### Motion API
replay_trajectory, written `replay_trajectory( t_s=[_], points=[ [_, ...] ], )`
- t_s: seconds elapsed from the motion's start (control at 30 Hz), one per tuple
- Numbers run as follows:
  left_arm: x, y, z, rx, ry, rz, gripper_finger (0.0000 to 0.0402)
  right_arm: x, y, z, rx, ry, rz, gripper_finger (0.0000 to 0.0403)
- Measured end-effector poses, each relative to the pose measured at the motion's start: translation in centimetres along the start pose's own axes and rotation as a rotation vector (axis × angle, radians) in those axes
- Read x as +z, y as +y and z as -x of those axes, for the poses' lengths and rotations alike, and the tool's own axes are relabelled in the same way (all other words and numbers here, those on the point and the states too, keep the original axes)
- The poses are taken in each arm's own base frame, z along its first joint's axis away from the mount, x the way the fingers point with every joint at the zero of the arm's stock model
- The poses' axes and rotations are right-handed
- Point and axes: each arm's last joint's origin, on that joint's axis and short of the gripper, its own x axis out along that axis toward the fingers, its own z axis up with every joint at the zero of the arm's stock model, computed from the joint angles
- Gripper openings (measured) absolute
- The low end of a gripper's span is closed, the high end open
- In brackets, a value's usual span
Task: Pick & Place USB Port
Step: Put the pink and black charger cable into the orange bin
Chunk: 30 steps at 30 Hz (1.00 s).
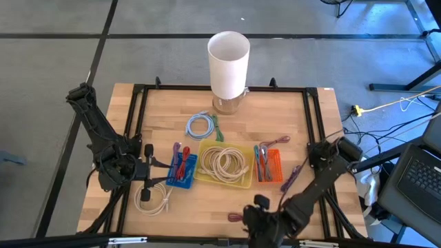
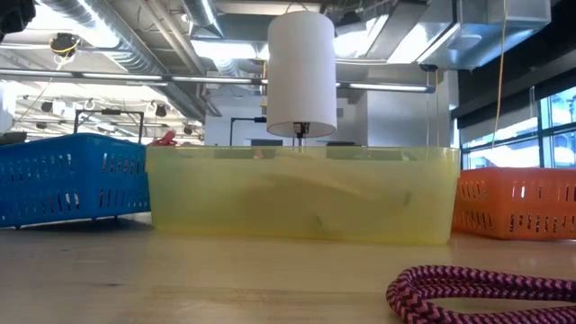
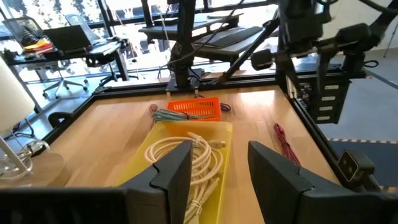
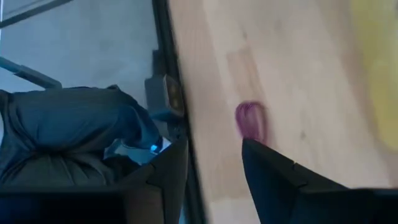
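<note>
White lamp (image 1: 229, 65) at table's (image 1: 310, 200) far edge; laptop (image 1: 419, 176) off to the right.

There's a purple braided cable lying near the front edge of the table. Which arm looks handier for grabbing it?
Probably the right. The right gripper is open at the table's front edge, with the purple cable just beside it. The left gripper, also open, sits by the blue basket, farther away.

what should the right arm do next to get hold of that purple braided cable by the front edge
Probably ease the right gripper a little farther over the purple braided cable and close it. The right wrist view shows the open fingers with only the cable's purple loop ahead of them on the bare wooden table, not yet between them. The left gripper waits by the blue plastic basket.
</note>
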Motion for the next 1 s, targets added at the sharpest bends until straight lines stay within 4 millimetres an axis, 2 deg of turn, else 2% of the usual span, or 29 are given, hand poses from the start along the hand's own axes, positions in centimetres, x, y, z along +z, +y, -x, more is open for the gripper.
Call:
replay_trajectory(
  t_s=[0.1,0.27,0.5,1.0],
  points=[
    [0.0,0.0,0.0,0.017,-0.005,0.000,0.0148,-1.2,0.5,-0.7,-0.007,0.017,-0.023,0.0150],
    [0.0,0.1,0.0,0.036,-0.008,0.000,0.0148,-2.4,0.4,-3.3,-0.024,0.128,-0.030,0.0142],
    [0.1,0.3,-0.4,0.031,0.000,-0.014,0.0148,-2.4,-0.6,-6.3,-0.063,0.210,-0.008,0.0127],
    [0.1,0.3,-0.5,0.021,0.005,-0.020,0.0148,-2.8,-2.3,-9.6,-0.161,0.277,0.046,0.0110]
  ],
)
